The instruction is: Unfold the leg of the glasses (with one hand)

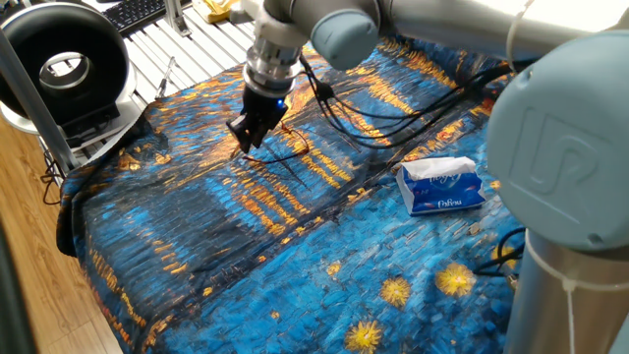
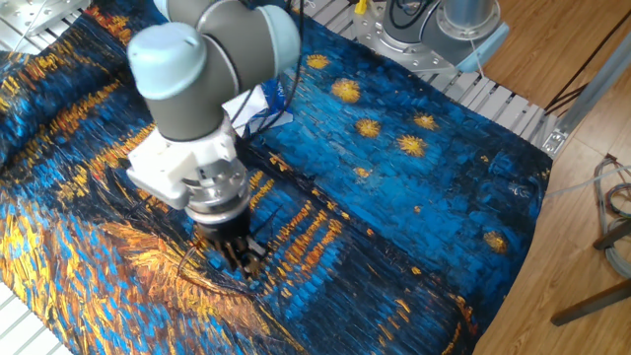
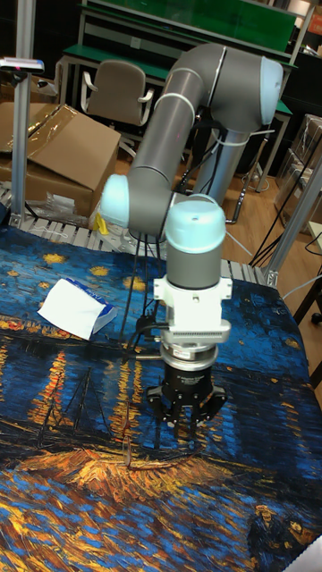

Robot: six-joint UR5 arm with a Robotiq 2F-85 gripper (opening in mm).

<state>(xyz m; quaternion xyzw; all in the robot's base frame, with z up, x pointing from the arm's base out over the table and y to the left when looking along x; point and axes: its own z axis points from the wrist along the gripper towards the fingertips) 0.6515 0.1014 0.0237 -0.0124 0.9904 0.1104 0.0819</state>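
- The gripper (image 1: 243,137) hangs low over the painted cloth (image 1: 246,256), with its tips pointing down at the glasses (image 1: 280,149).
- The glasses lie flat on the cloth, just beside and partly under the fingers (image 3: 170,418). They are thin, dark and hard to see on the busy pattern.
- A thin dark wire, likely the leg (image 3: 152,464), runs along the cloth just below the fingertips in the tall fixed view.
- The 3 fingers look a little spread, but I cannot tell if they pinch the wire or only touch it.
- I think the gripper is this low so it can catch the thin leg and swing it out.
- The blue tissue pack (image 1: 440,186) sits well apart from the fingers, so it is not in the way.
- The cloth edge is also far from the fingers, so there is lots of open room all around for the leg to swing.
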